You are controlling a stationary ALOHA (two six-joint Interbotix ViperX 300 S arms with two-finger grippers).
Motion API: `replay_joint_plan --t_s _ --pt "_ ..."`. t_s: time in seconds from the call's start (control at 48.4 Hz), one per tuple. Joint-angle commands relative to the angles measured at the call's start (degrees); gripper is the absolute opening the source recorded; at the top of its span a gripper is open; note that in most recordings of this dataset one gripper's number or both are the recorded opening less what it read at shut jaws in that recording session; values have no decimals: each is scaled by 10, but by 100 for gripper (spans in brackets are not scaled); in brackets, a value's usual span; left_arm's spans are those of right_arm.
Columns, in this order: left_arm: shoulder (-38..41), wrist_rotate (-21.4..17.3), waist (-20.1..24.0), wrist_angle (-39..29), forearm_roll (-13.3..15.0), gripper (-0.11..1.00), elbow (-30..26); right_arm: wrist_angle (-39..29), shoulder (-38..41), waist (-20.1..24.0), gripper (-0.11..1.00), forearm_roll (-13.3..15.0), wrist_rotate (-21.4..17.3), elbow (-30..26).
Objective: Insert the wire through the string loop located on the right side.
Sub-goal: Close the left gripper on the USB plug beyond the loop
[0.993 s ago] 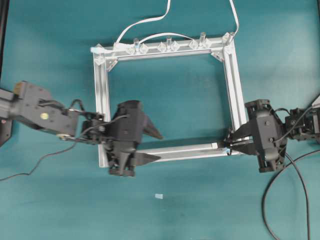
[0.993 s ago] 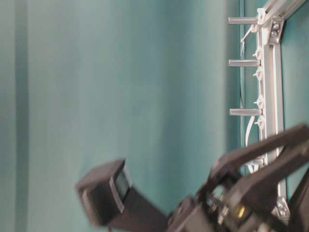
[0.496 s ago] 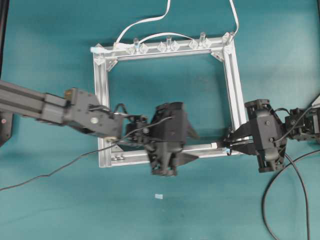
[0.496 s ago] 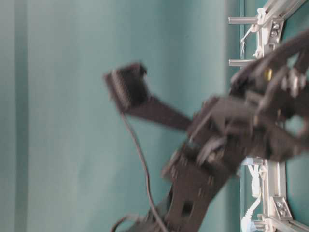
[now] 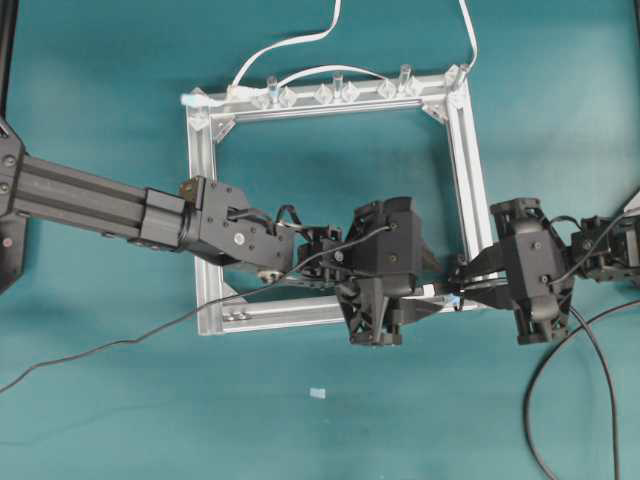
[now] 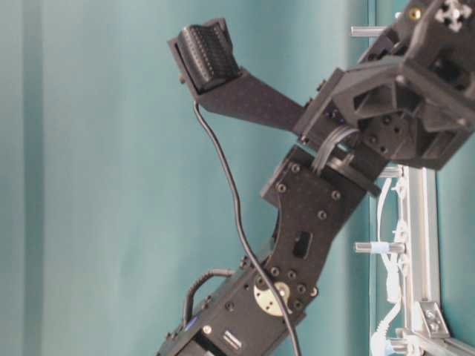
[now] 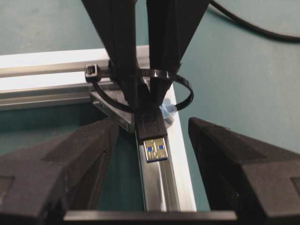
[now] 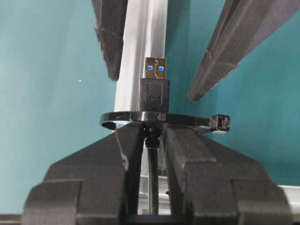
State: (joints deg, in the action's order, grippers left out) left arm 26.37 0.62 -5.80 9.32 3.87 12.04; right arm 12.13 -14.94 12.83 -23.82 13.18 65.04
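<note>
In the left wrist view we see the wire (image 7: 153, 133) poking its plug straight toward us at frame centre, already through the string loop (image 7: 140, 91), long axis along the frame rail (image 7: 161, 187). Our right claw (image 8: 153, 140) is clamped on the wire just behind the loop. Our left claw (image 7: 152, 154), nearer the plug tip, gapes wide and empty, one finger either side. No containers here.
</note>
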Motion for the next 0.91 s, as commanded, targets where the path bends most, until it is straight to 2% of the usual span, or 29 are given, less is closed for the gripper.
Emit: replay_joint_plan --t_s 0.0,0.703,0.889 --pt "-7 3 3 -1 -2 67 -15 6 -4 -1 17 2 1 -4" --pt "-1 2 3 -3 -2 67 -23 6 -4 -1 17 2 1 -4" --pt "-1 4 3 -11 -2 60 -25 6 -4 -2 17 2 1 -5"
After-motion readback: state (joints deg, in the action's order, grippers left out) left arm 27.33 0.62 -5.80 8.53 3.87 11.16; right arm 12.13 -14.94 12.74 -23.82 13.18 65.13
